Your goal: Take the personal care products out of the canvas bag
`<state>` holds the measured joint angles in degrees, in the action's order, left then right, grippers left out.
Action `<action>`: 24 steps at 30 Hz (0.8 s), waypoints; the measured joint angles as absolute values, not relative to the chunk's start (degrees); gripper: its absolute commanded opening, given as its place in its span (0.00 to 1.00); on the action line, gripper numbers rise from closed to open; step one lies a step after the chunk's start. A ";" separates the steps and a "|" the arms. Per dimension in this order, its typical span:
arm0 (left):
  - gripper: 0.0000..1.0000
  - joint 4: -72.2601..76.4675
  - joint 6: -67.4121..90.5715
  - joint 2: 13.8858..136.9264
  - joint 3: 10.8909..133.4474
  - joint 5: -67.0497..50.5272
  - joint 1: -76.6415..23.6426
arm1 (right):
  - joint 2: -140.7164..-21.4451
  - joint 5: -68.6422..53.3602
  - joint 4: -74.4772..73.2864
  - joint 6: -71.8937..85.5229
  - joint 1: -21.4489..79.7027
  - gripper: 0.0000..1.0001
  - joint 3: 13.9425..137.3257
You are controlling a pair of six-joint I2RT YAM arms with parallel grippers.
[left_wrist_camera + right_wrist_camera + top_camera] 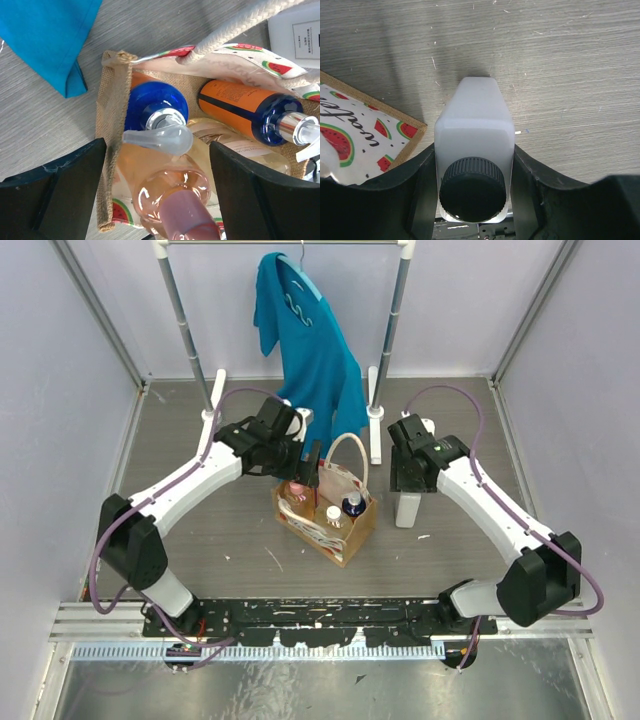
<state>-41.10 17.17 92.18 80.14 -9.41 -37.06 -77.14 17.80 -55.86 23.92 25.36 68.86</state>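
The canvas bag (345,530) stands at the table's middle, with watermelon print and cream handles. Inside are a peach bottle (165,185) with a pink cap, a blue-topped bottle (150,102) with a clear pump, and an orange bottle (235,102) with a dark blue shoulder. My left gripper (307,468) hovers over the bag's left end. It is open (157,200), its fingers (55,192) apart on either side of the peach bottle, not touching it. My right gripper (410,478) is shut (474,167) on a white rectangular bottle (474,120) with a dark cap, upright on the table right of the bag (355,130).
A teal garment (310,350) hangs from a white rack (390,330) behind the bag, and its hem shows in the left wrist view (45,35). Grey walls close in the left, right and back sides.
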 measured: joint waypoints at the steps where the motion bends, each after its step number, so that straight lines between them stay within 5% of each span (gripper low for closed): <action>1: 0.84 -41.21 16.93 92.66 80.36 -8.88 -37.63 | -77.14 17.72 -55.55 23.92 25.34 0.32 68.31; 12: 0.84 -47.55 14.98 97.10 87.22 4.16 -45.36 | -76.58 17.21 -53.41 23.81 25.06 0.33 65.56; 17: 0.81 -49.98 15.07 97.21 88.47 7.49 -46.19 | -76.40 16.99 -52.86 23.42 24.99 0.49 65.28; 24: 0.87 -53.08 16.16 96.27 90.37 14.41 -47.77 | -75.75 16.82 -52.05 22.61 24.93 0.50 64.58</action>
<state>-53.08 16.16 96.27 90.37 14.41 -47.77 -75.75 16.82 -52.05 22.61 24.93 64.58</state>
